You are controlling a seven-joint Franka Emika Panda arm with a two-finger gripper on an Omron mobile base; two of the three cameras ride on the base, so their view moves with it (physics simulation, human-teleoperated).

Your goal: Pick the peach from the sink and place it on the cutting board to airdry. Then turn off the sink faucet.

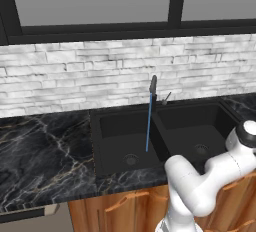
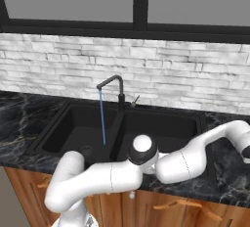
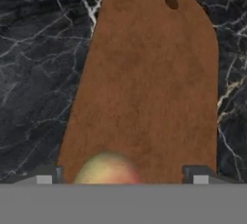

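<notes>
In the hand view my gripper [image 3: 121, 177] is open, its fingertips [image 3: 44, 175] standing wide apart over the brown wooden cutting board [image 3: 149, 88]. The peach [image 3: 106, 170], orange-red with a yellowish patch, lies on the board between the tips and touches neither. The black double-basin sink [image 1: 115, 126] [image 2: 161, 128] sits in the counter. The dark sink faucet [image 1: 153, 85] [image 2: 117, 85] stands behind the divider with its thin lever [image 1: 166, 97] [image 2: 135, 100] beside it. A thin blue water stream [image 1: 148, 126] [image 2: 102, 118] runs into the left basin.
Black marble counter [image 1: 40, 151] [image 3: 34, 73] surrounds the sink and the board. A white brick wall [image 1: 75, 71] and a window rise behind. Wooden cabinet fronts [image 1: 120, 206] run below. My white arm [image 2: 195, 152] reaches right across the sink's front edge.
</notes>
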